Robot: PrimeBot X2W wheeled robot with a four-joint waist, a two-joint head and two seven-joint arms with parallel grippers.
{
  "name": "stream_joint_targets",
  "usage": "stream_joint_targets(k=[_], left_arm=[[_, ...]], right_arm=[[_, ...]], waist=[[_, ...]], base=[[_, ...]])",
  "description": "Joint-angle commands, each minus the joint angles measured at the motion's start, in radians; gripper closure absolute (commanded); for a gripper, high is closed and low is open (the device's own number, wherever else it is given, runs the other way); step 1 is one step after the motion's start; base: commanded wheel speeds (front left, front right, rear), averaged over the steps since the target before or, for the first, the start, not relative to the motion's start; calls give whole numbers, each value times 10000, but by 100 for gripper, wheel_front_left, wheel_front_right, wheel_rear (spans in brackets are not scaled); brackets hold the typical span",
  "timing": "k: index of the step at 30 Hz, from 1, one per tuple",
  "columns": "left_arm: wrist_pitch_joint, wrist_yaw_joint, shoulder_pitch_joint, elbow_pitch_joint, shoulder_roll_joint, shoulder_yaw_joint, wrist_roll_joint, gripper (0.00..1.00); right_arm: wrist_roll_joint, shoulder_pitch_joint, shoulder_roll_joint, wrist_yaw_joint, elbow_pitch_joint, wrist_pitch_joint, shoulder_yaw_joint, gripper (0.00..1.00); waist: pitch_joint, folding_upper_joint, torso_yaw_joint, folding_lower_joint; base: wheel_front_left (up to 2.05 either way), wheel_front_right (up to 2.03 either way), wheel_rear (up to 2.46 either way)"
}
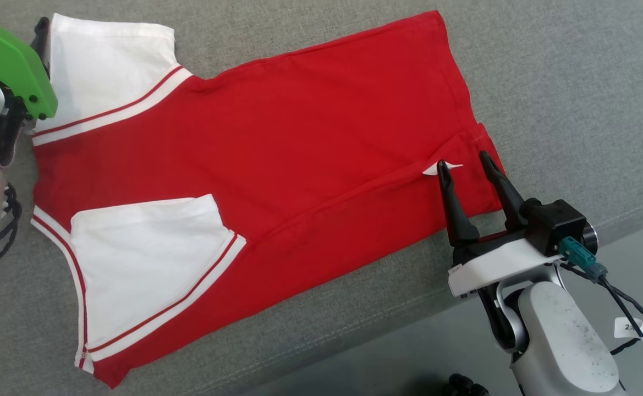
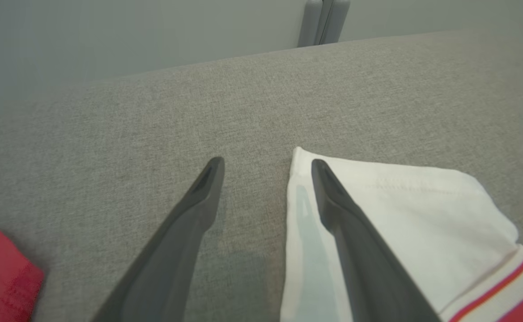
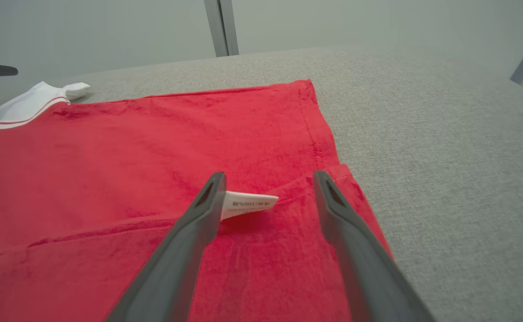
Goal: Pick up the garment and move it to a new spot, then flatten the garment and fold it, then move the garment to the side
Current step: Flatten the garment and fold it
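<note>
"Holding anything in the right jaws?"

"No, I read them as spread wide and empty. Their two dark fingers (image 3: 198, 223) straddle the hem corner of the red T-shirt (image 1: 299, 126). A small white care label (image 3: 248, 203) sticks out of the side seam, right against the finger on the left of my right wrist view. Whether the tips press the cloth I cannot tell."

"And the left jaws?"

"Wide apart as well, nothing between them. On the left wrist view one finger (image 2: 346, 232) lies over the edge of a white sleeve (image 2: 422, 210) and throws a shadow on it. The other is over bare grey fabric. In the head view that arm's green cover (image 1: 13, 60) sits at the top left, beside the same sleeve."

"Where is the shirt itself?"

"Spread flat on the grey fabric surface (image 1: 547, 82), lying on a slant: hem at my right, sleeves at my left. The far sleeve points outward past the shoulder; the near sleeve (image 1: 150, 264) is folded in on top of the red body. Both are white with red-striped trim. A long crease runs from the label toward the folded sleeve. The shirt's near edge lies close to the front edge of the surface, with grey floor (image 1: 398, 352) beyond it."
</note>
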Motion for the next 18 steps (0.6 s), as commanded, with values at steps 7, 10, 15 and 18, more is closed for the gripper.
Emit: stream_joint_targets(k=[7, 10, 15, 18], left_arm=[[458, -266, -1010, 866, -48, -116, -146, 0], [716, -324, -1067, 1100, -182, -338, -50, 0], [937, -369, -1132, 1512, -177, -659, 175, 100], [792, -367, -1270, 1534, -272, -745, 199, 100]], right_arm=[[-11, 23, 5, -14, -219, -21, 47, 0], [-37, 68, 7, -14, -193, -21, 19, 0], [6, -90, 4, -14, -199, -21, 42, 0], [-121, -217, 5, -14, -279, -21, -98, 0]], waist=[[907, 0, -521, -2], [936, 0, -495, -2], [937, 0, -534, -2], [910, 0, -435, -2]], base=[[0, 0, 0], [0, 0, 0], [0, 0, 0], [0, 0, 0]])
